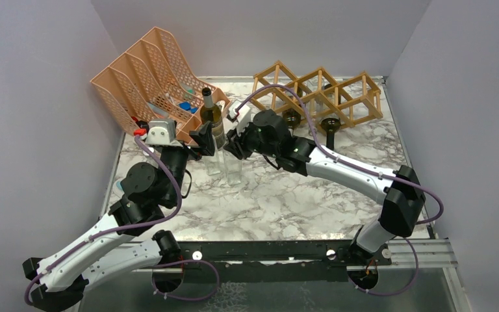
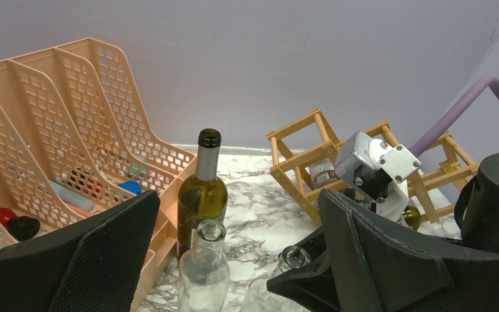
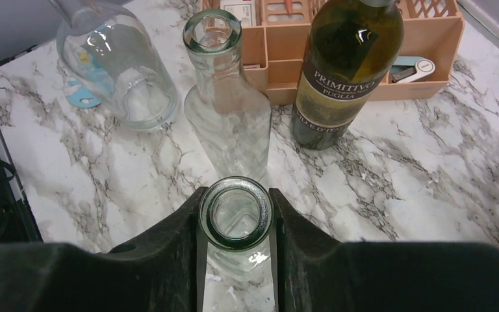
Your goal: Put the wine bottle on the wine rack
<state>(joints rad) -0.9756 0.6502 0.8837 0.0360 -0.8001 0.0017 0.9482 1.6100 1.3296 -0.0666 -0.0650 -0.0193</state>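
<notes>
The dark green wine bottle (image 1: pixel 212 117) stands upright beside the peach organizer; its label reads Primitivo in the right wrist view (image 3: pixel 344 71). The wooden wine rack (image 1: pixel 349 83) stands at the back right, apart from it. My right gripper (image 3: pixel 236 195) is shut on the neck of an upright clear glass bottle (image 3: pixel 235 218) in front of the wine bottle. My left gripper (image 2: pixel 234 260) is open; its fingers (image 2: pixel 71 260) stand wide in the air, short of and above a second clear bottle (image 2: pixel 204 273), with the wine bottle (image 2: pixel 201 195) just behind that.
The peach mesh organizer (image 1: pixel 146 71) holds small items at the back left. The rack (image 2: pixel 302 158) holds two dark bottles (image 1: pixel 292 118). Another clear glass vessel (image 3: pixel 117 65) shows at the right wrist view's top left. Grey walls enclose the marble table (image 1: pixel 299 201).
</notes>
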